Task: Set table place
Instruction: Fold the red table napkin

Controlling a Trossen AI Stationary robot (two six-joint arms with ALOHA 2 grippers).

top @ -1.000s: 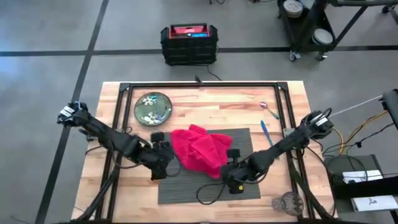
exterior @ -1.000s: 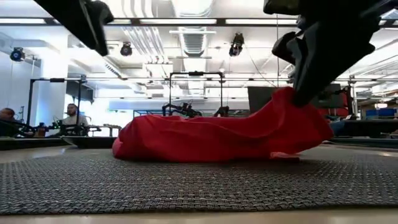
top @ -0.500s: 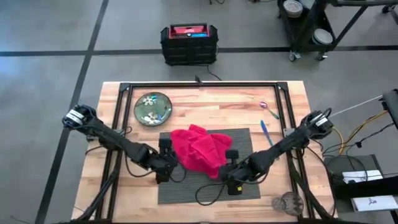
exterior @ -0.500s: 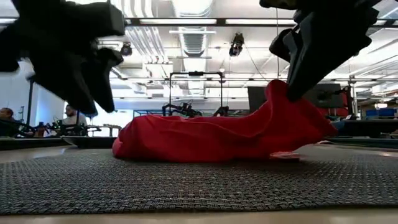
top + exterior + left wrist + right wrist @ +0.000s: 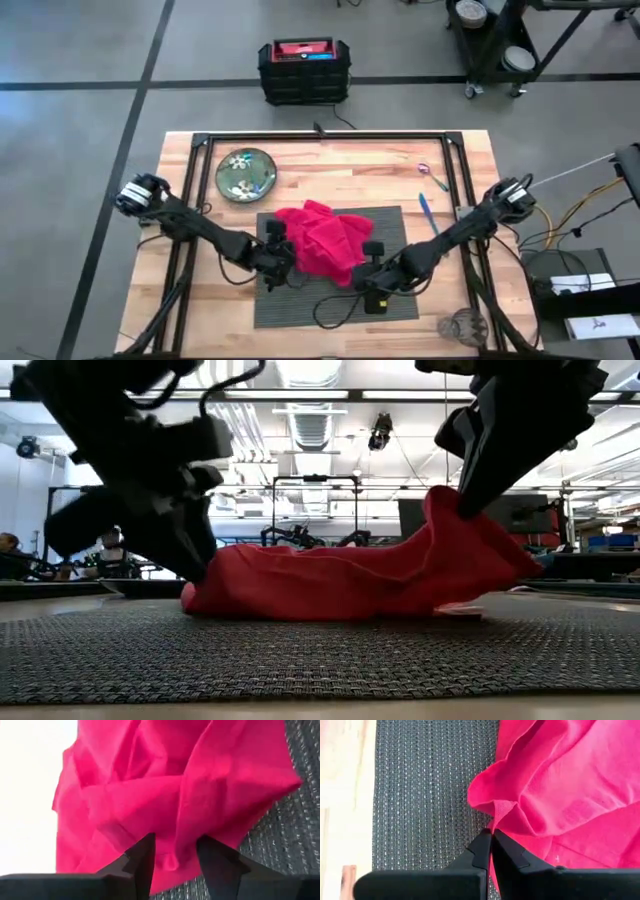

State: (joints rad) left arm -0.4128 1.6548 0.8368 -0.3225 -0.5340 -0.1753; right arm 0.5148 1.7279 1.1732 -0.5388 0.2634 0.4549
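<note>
The red napkin [image 5: 322, 243], crumpled on the placemat [image 5: 300, 305], is pinched at its right edge by the right hand [image 5: 491, 851]. The spread left hand [image 5: 175, 857] has been brought in to its left edge, so unfolding looks imminent.

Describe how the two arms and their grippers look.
Both arms are dark, slim and jointed, with white labels near the shoulders and black cables looping alongside. The left gripper and right gripper each have two black, wedge-shaped fingers tapering to tips.
</note>
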